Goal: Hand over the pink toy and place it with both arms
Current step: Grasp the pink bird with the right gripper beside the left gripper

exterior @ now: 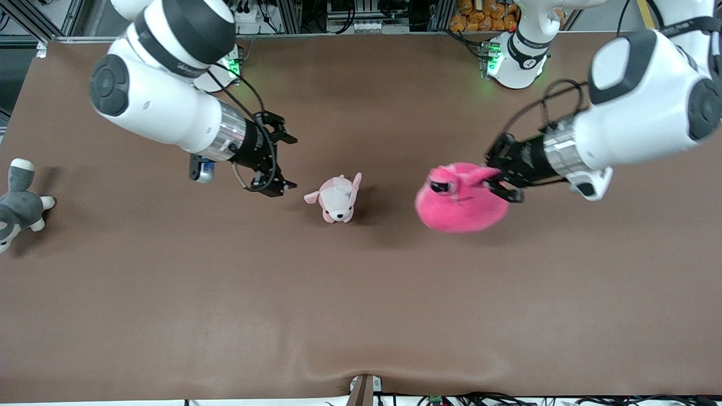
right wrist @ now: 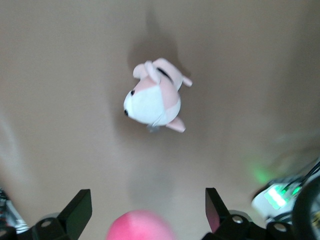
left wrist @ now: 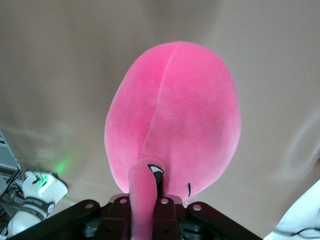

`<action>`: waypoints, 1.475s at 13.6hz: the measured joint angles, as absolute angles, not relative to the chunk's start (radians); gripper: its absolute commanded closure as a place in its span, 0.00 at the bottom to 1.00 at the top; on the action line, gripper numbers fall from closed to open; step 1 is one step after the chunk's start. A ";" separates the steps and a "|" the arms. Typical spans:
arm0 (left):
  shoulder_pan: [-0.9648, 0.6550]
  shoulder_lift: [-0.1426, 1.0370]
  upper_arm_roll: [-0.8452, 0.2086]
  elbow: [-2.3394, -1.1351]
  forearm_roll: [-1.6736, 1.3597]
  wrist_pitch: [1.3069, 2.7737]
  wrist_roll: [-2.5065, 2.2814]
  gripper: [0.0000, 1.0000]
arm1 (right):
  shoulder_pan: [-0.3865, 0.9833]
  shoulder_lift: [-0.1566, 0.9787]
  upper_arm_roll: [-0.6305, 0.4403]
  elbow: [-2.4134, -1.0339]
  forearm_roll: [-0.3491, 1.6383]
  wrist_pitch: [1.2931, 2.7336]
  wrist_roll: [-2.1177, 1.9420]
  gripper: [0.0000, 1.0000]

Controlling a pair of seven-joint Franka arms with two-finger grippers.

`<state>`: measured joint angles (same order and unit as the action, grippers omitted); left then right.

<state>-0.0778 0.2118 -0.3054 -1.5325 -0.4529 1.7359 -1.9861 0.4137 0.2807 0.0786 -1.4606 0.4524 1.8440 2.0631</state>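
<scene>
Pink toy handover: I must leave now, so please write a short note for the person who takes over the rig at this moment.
Left gripper: shut on the pink toy, gripping it by its long thin part; the toy hangs above the table, toward the left arm's end.
Right gripper: open, empty, over the table toward the right arm's end, beside the pale pink puppy.
Grey-and-white plush lies at the table edge at the right arm's end.
Done: toy picked up by the left arm.
Left: pass it to the right gripper, then place it. The puppy lies between the two grippers; it is probably best to keep the handover above it.
</scene>
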 measured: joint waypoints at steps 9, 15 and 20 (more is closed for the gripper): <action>-0.249 0.247 -0.368 -1.519 -0.453 1.878 -2.154 1.00 | 0.516 0.353 0.079 -1.460 0.475 1.950 2.297 0.00; -0.265 0.290 -0.368 -1.518 -0.453 1.958 -2.251 1.00 | 0.532 0.359 0.075 -1.459 0.577 1.959 2.351 1.00; -0.266 0.297 -0.368 -1.517 -0.453 1.962 -2.257 1.00 | 0.532 0.392 0.074 -1.435 0.580 2.020 2.349 1.00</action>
<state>-0.2659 0.2972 -0.3675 -1.5173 -0.4528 1.9616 -2.2572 0.5321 0.3921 0.0739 -1.4346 0.5803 2.0199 2.3485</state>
